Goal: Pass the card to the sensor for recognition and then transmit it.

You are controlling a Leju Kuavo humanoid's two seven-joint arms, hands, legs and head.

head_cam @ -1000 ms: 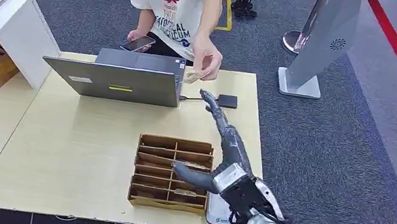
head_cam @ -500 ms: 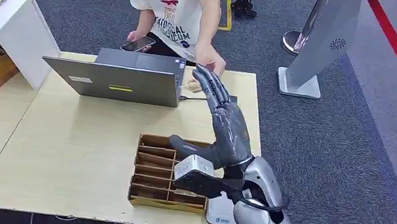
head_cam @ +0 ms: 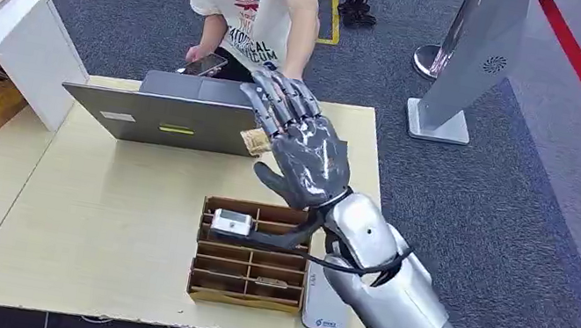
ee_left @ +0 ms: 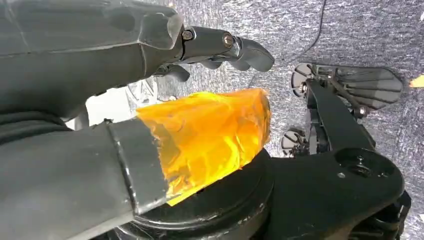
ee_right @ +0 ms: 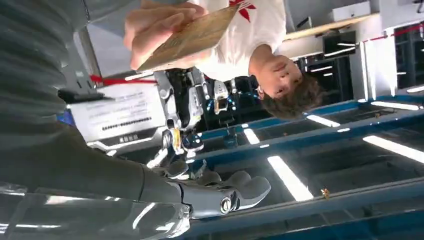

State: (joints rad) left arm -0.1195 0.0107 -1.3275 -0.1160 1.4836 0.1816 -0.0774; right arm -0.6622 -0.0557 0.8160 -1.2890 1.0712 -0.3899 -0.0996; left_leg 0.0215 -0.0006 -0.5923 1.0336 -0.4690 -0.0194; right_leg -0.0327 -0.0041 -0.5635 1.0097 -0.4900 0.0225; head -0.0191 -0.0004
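1. The right robot hand (head_cam: pixel 300 148) is raised palm-outward above the surface (head_cam: pixel 108 223), fingers spread, holding nothing.
2. The card (ee_right: pixel 187 36) sits in a person's hand (ee_right: pixel 155 27), just in front of the robot's right palm.
3. The left robot hand (ee_left: pixel 220 47) hangs with fingers curled, empty.

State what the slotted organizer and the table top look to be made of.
Slotted organizer: apparently brown corrugated cardboard, matte, with thin flat dividers. Table top: pale wood-look board, probably laminate, smooth with a faint sheen and no visible knots.

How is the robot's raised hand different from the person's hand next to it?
The right hand is dark grey, spread flat and holding nothing; the person's hand pinches a tan card. The right hand looks bigger here, being nearer the camera. Both meet above the table, beside the laptop.
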